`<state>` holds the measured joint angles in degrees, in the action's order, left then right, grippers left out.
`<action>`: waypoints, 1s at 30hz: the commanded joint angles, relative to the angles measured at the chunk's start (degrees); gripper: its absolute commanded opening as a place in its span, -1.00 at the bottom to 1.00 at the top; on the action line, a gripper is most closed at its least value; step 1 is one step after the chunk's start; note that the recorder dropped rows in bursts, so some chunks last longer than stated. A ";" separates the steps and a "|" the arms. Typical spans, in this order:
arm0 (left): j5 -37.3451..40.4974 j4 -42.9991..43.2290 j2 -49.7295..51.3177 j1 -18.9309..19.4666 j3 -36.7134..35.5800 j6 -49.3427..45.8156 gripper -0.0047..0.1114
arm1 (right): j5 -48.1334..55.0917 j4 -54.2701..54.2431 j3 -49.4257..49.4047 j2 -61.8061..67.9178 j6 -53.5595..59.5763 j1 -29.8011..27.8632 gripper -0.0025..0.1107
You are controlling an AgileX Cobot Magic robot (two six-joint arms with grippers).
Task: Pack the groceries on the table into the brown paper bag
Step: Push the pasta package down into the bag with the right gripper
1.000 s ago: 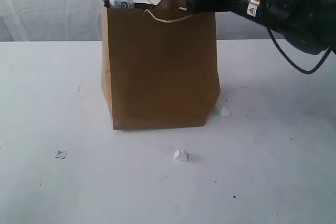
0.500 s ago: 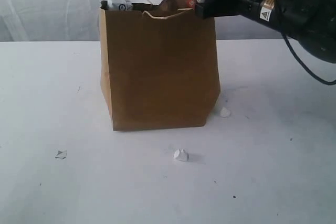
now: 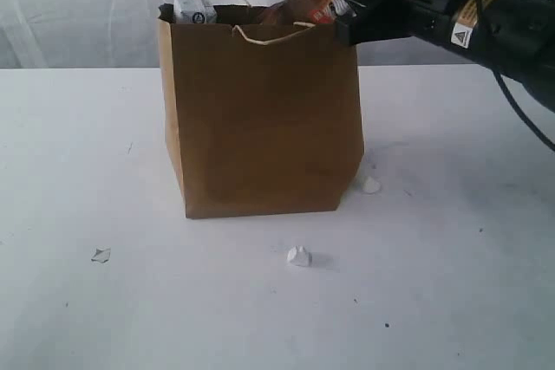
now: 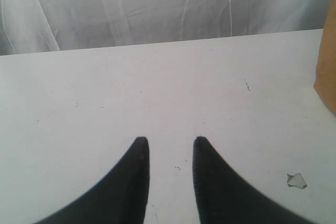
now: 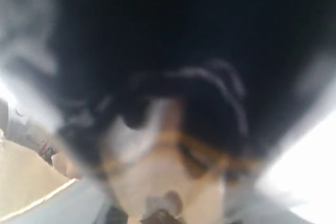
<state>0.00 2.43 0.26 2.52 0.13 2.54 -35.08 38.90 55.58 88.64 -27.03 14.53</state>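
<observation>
Right pincer (image 3: 340,8), holding an item, has drifted outward over the rim of the tall brown paper bag (image 3: 260,119); packing looks nearly done.

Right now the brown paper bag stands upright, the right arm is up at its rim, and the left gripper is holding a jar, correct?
Not quite: the left gripper holds nothing. The left wrist view shows its fingers apart over the bare table with nothing between them. The rest holds: the brown paper bag stands upright and the right arm is up at its rim.
</observation>
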 commanded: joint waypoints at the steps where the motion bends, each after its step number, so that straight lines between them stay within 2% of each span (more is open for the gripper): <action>1: 0.00 -0.48 -0.26 0.22 -0.13 0.11 -0.32 | -1.94 -0.13 -1.64 -2.17 0.75 0.86 -0.96; 10: 0.00 -0.48 -0.26 0.22 -0.13 0.11 -0.32 | 5.08 -0.39 -2.95 -5.08 3.90 3.90 -0.96; 16: 0.00 -0.48 -0.26 0.22 -0.13 0.11 -0.32 | 4.83 -0.85 -2.95 -5.17 5.16 3.90 -0.96; 20: 0.00 -0.48 -0.26 0.22 -0.13 0.11 -0.32 | -6.70 -2.28 -1.93 -5.17 8.78 4.16 -0.96; 26: 0.00 -0.48 -0.26 0.22 -0.13 0.11 -0.32 | -12.06 -3.60 -1.34 -5.32 12.07 4.31 -0.96; 30: 0.00 -0.48 -0.26 0.22 -0.13 0.11 -0.32 | -8.85 -1.34 -1.34 -6.92 11.43 6.30 -0.96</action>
<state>0.00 2.43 0.26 2.52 0.13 2.54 -40.92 37.42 53.35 83.54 -15.28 19.57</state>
